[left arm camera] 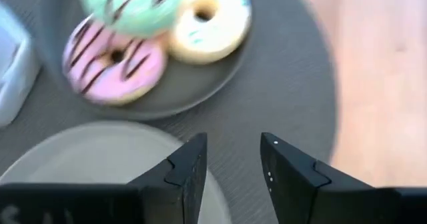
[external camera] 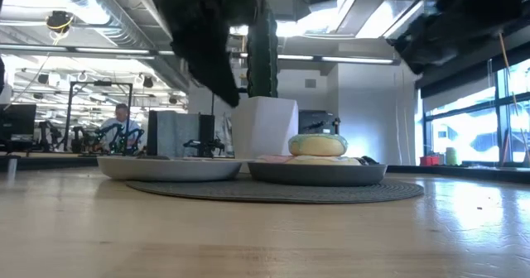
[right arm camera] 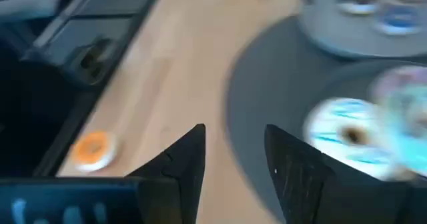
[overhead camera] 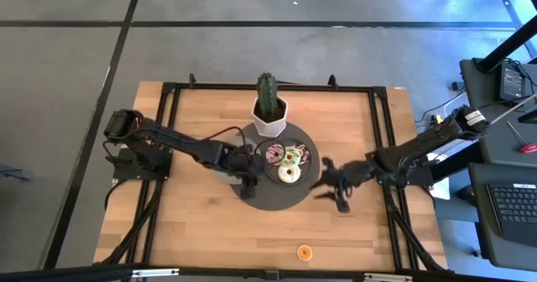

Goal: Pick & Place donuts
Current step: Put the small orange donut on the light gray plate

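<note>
Four donuts lie on a dark grey plate (overhead camera: 300, 171) on a round dark mat (overhead camera: 277, 200): two pink ones with brown stripes (left arm camera: 113, 61), a green one (left arm camera: 130, 4) resting partly on the others, and a cream one (left arm camera: 207, 21). A small orange donut (overhead camera: 304, 252) lies on the wood near the table's front edge and also shows in the right wrist view (right arm camera: 92, 147). My left gripper (overhead camera: 248, 184) hovers open and empty over the mat's left part, beside the donut plate. My right gripper (overhead camera: 331, 187) hovers open and empty at the mat's right edge.
A second, lighter grey plate (left arm camera: 93, 161) lies on the mat under my left gripper. A cactus in a white pot (overhead camera: 268, 107) stands behind the plates. A black frame (overhead camera: 379, 131) runs around the table. Bare wood lies toward the front edge.
</note>
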